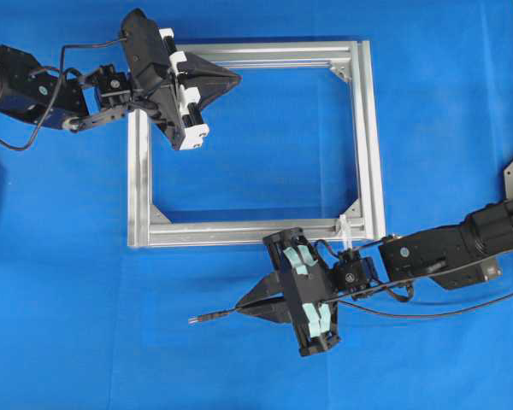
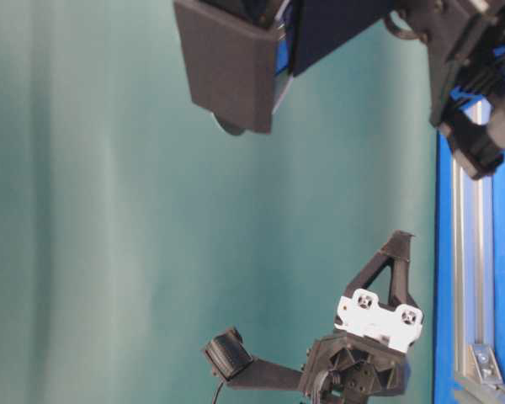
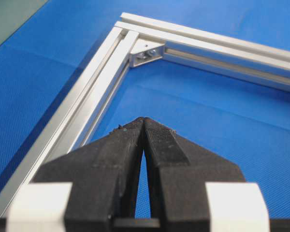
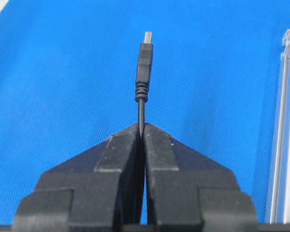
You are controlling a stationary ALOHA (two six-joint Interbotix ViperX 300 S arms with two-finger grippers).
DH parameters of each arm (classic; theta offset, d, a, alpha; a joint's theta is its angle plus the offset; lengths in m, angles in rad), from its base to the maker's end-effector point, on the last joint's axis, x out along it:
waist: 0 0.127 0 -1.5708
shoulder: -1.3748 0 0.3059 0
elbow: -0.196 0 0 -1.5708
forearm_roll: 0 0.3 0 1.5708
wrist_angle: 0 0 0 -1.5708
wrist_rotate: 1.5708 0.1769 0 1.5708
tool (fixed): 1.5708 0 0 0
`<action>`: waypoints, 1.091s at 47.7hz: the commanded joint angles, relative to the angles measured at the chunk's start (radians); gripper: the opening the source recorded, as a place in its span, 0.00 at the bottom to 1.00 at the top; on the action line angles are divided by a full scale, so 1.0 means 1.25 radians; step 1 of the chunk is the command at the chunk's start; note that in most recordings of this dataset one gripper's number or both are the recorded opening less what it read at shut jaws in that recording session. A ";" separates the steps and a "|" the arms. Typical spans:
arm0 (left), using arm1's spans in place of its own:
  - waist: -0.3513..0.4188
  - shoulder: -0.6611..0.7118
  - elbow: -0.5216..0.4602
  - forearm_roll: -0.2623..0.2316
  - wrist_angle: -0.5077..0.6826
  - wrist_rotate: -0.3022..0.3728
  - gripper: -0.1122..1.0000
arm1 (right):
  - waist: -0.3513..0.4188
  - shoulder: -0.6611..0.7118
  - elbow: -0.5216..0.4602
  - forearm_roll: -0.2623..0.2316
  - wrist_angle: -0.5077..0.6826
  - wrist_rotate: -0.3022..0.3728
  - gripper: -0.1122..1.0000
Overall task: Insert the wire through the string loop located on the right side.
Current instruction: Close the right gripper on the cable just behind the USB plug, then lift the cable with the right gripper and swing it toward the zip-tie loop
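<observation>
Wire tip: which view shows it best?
Right wrist view: the wire sticks out of the shut right gripper, plug end sharp and centred. Overhead shows it as a thin dark line. Left wrist and table-level views don't show it.

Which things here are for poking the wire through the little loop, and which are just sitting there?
For the job:
- wire, pinched in the right gripper
- string loop on the frame's right side

Just there:
- metal frame
- blue mat
- left gripper, fingers shut on nothing
</observation>
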 commanded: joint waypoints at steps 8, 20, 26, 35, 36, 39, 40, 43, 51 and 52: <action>0.002 -0.026 -0.007 0.002 -0.005 0.000 0.10 | 0.002 -0.027 -0.009 -0.001 -0.002 -0.001 0.06; 0.002 -0.026 -0.007 0.002 -0.005 0.000 0.10 | 0.002 -0.028 -0.009 -0.001 -0.002 -0.001 0.06; 0.002 -0.026 -0.007 0.002 -0.005 0.000 0.10 | 0.002 -0.028 -0.009 -0.001 -0.002 -0.001 0.06; 0.002 -0.026 -0.006 0.002 -0.005 0.000 0.10 | 0.004 -0.038 0.001 -0.001 -0.001 -0.001 0.06; 0.002 -0.026 -0.006 0.002 -0.005 0.000 0.10 | 0.005 -0.042 0.005 -0.001 -0.001 0.000 0.06; 0.002 -0.026 -0.006 0.002 -0.004 0.000 0.10 | 0.007 -0.060 0.027 0.000 -0.002 0.002 0.06; 0.002 -0.026 -0.006 0.002 -0.004 0.000 0.10 | 0.009 -0.066 0.036 0.001 -0.002 0.002 0.06; 0.002 -0.027 -0.006 0.002 -0.001 0.000 0.10 | 0.011 -0.087 0.065 0.002 -0.006 0.007 0.06; 0.002 -0.027 -0.006 0.002 -0.001 0.000 0.10 | 0.036 -0.168 0.167 0.011 -0.001 0.013 0.06; 0.002 -0.027 -0.006 0.002 -0.001 0.000 0.10 | 0.040 -0.180 0.182 0.011 0.000 0.013 0.06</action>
